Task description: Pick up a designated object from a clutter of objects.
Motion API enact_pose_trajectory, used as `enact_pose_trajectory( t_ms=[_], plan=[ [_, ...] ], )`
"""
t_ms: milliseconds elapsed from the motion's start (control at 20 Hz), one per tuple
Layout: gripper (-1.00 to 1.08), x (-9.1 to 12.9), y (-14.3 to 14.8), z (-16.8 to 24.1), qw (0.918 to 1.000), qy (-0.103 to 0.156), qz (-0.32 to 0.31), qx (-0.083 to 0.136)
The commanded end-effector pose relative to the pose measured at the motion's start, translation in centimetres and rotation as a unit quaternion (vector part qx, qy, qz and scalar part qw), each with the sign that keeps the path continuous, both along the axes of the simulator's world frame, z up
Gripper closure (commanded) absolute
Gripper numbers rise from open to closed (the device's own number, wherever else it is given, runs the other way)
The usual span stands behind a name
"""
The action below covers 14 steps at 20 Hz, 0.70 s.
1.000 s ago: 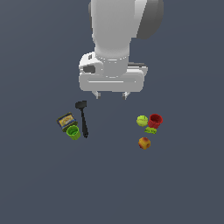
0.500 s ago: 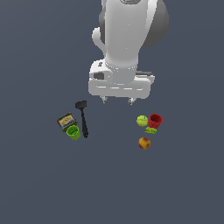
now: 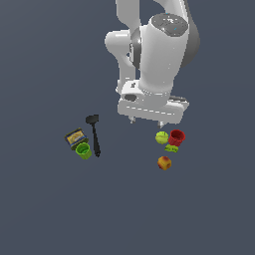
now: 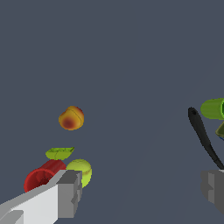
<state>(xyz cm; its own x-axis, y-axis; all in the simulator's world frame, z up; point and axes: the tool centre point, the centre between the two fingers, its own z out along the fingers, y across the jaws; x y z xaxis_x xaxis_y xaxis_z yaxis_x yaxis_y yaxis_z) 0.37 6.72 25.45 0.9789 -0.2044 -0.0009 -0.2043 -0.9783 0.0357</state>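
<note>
The red cup (image 3: 177,137) stands at the exterior view's right, touching or very near the yellow-green ball (image 3: 161,137). In the wrist view the red cup (image 4: 41,177) lies open-mouthed beside the ball (image 4: 81,170), partly behind one finger (image 4: 65,192). My gripper (image 3: 147,123) hovers above the floor, just to the exterior view's left of and behind the ball and cup. It is open and empty; in the wrist view the gripper (image 4: 140,192) has its fingers wide apart.
A small green piece (image 3: 171,148) and a red-yellow fruit (image 3: 164,163) lie in front of the cup. At the exterior view's left are a black spatula (image 3: 94,134), a green cup (image 3: 83,150) and a blue-yellow box (image 3: 75,137).
The arm has moved toward the exterior view's right and a little lower, closer to the red cup and ball. The objects have not moved.
</note>
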Motion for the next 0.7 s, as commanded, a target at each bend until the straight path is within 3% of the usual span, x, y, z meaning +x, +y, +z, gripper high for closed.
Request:
enact_pose_trajectory(
  t_ms=[0, 650],
  plan=[
    [-0.92, -0.1, 1.3, -1.1, 0.9998, -0.002, -0.019, -0.001],
    [-0.92, -1.6, 7.8, -6.6, 0.9937, -0.008, -0.112, -0.001]
  ],
)
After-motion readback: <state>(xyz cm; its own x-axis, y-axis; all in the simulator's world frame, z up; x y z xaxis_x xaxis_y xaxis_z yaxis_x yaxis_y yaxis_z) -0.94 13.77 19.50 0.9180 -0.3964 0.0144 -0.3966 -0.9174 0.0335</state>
